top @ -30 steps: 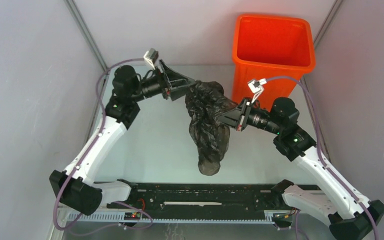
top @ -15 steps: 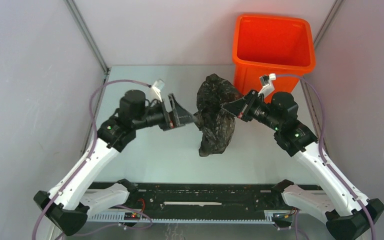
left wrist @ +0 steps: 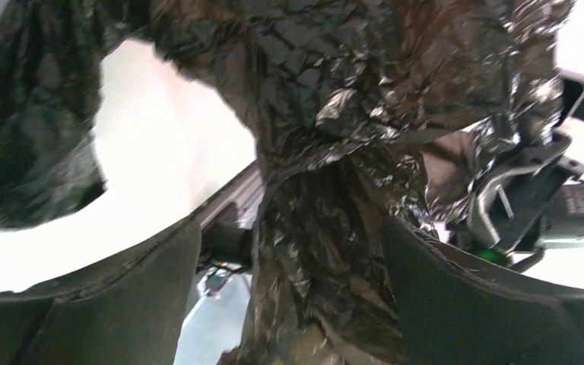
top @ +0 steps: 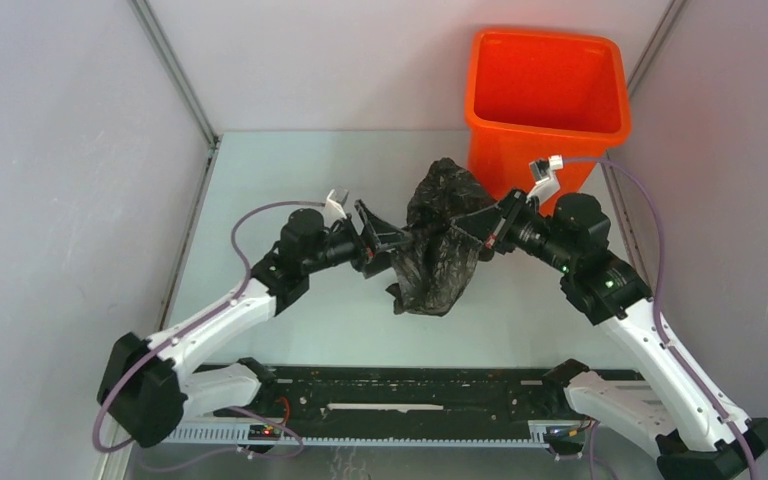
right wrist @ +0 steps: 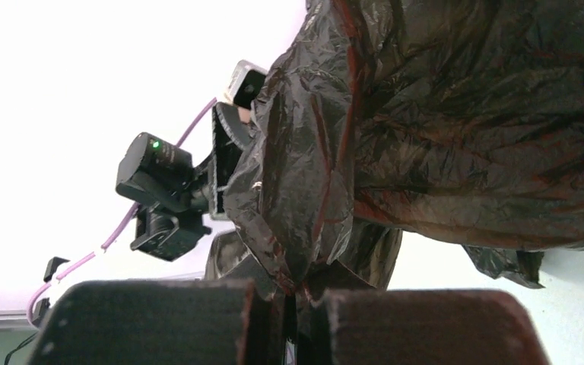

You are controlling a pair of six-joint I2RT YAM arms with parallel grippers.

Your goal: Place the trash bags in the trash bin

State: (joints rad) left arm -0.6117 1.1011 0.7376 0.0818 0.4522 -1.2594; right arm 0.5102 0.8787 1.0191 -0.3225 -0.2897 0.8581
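The top view is giving the whole scene: the trash bag point(top: 438, 250) is hanging as a crumpled black bundle in the middle of the frame, between the two arms. Its lower end is reaching down towards the table point(top: 290, 180); whether it is touching the surface I cannot tell. Only this view is showing the trash bin point(top: 547, 90), which is standing upright in the upper right. The bag is outside it, and its top is overlapping the bin's left wall in the picture.

How the jaws are standing is clear only in the wrist views. In the left wrist view the left pincer point(left wrist: 290, 228) is keeping its fingers wide apart. A twisted column of the bag is running up between them, lying against the finger on the right of the frame and leaving a gap to the finger on the left. In the right wrist view the right pincer point(right wrist: 285, 304) is pressing its fingers almost together at the bottom of the frame, clamping a thin fold of the film. The rest of the bag is spreading above them, over the upper right
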